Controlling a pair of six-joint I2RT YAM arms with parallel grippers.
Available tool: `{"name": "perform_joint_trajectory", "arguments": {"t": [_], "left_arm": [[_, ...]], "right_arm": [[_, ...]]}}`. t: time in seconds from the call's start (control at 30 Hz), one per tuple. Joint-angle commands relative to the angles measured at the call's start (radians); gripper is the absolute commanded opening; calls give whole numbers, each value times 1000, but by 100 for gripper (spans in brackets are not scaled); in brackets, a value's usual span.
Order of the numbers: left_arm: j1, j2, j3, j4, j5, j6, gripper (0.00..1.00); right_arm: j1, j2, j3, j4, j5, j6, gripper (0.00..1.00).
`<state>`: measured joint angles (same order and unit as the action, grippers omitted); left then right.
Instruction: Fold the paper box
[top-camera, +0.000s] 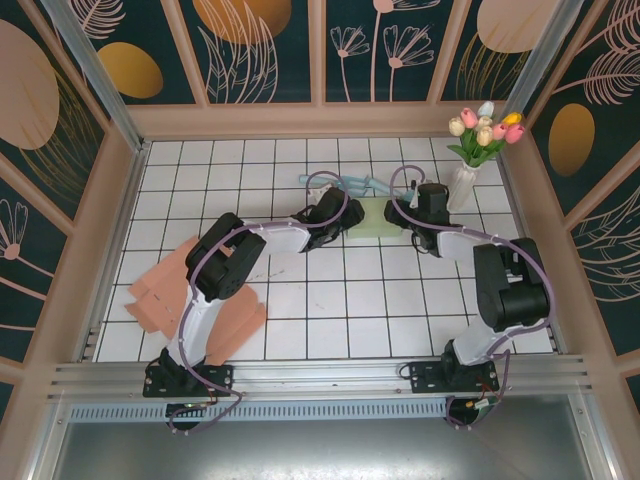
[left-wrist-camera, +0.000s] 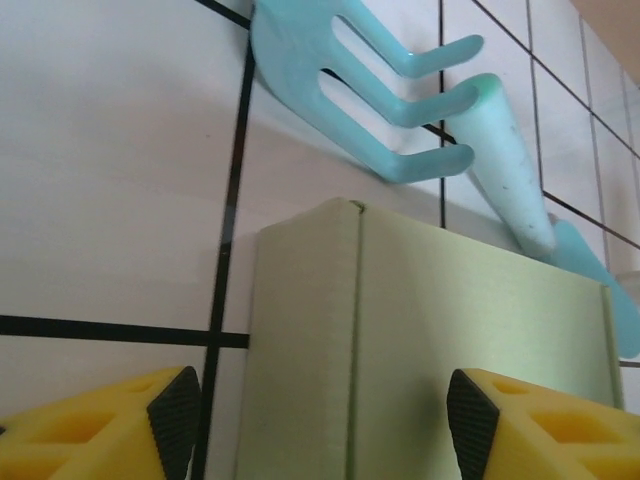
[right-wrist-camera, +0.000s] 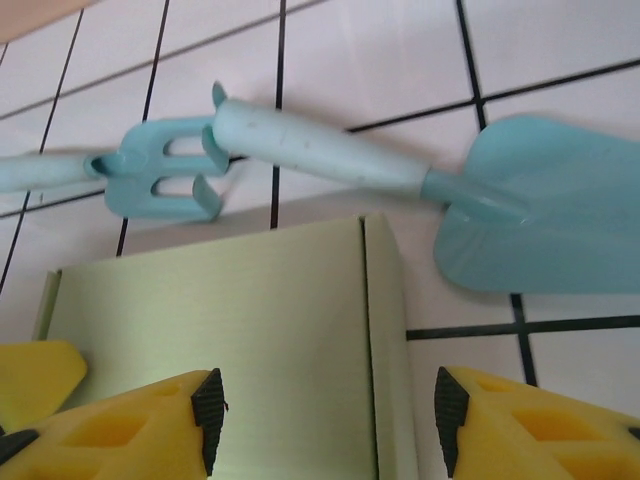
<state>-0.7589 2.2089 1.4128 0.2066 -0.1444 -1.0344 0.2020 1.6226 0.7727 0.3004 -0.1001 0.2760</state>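
The left gripper (left-wrist-camera: 320, 428) and right gripper (right-wrist-camera: 325, 420), both wide, straddled opposite ends of the pale green paper box (left-wrist-camera: 450, 300), probably to crease its side flaps.

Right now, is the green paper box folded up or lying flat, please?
Folded up: the paper box stands closed on the table, side walls up.

Staged lab booth, floral wall panels (top-camera: 260, 50), tiled table (top-camera: 330, 320), alu rail (top-camera: 320, 372), tulip vase (top-camera: 462, 187)
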Motion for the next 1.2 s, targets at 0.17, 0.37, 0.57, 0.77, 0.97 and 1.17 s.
{"name": "perform_joint_trajectory", "arguments": {"t": [0.17, 0.37, 0.57, 0.77, 0.97, 1.17], "left_arm": [[3, -335, -223, -72, -189, 91, 70], [18, -746, -624, -154, -397, 72, 73], [82, -1231, -969, -301, -583, 5, 73], [227, -1330, -1024, -354, -598, 68, 79], [248, -1093, -907, -313, -583, 92, 82], [269, -879, -830, -287, -592, 93, 73]], "right_arm": [[52, -282, -115, 26, 68, 34, 60], [280, -445, -182, 29, 150, 10, 61], [541, -349, -134, 56, 173, -29, 61], [630, -218, -70, 64, 181, -35, 61], [684, -145, -19, 28, 225, -41, 61], [709, -146, -21, 7, 237, -56, 61]]}}
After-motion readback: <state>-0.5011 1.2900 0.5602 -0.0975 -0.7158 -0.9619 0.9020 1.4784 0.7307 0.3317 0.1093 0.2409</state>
